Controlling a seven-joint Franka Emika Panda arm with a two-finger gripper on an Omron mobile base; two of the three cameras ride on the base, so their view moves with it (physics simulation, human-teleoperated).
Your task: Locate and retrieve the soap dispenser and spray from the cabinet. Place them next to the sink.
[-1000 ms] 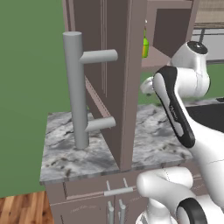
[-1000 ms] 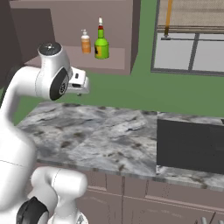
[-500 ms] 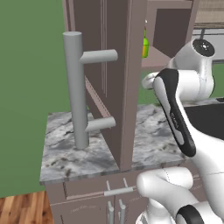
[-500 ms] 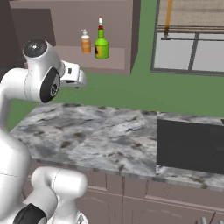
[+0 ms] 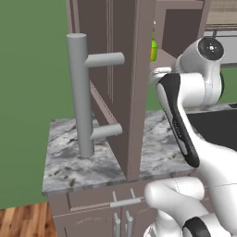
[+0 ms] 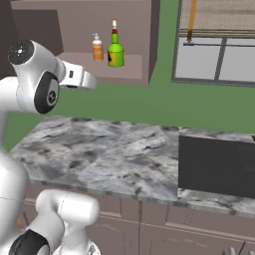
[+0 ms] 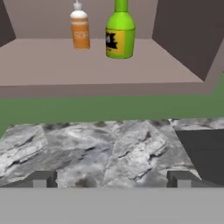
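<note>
The cabinet stands open, its door swung out with the long grey bar handle. On its shelf stand the soap dispenser, small and orange with a white pump, and the spray, a green bottle with a yellow label, close side by side; both also appear in the right base view as soap dispenser and spray. My gripper is open and empty, well short of the shelf and below it, above the marble counter. The dark sink lies at the right.
Grey-veined marble countertop runs below the cabinet to the sink's edge. The open door juts over the counter's left part. A window sits on the green wall right of the cabinet. Drawer fronts lie under the counter.
The arm's elbow has swung left and the hand has risen slightly toward the shelf. The jaws stay wide apart. The bottles have not moved.
</note>
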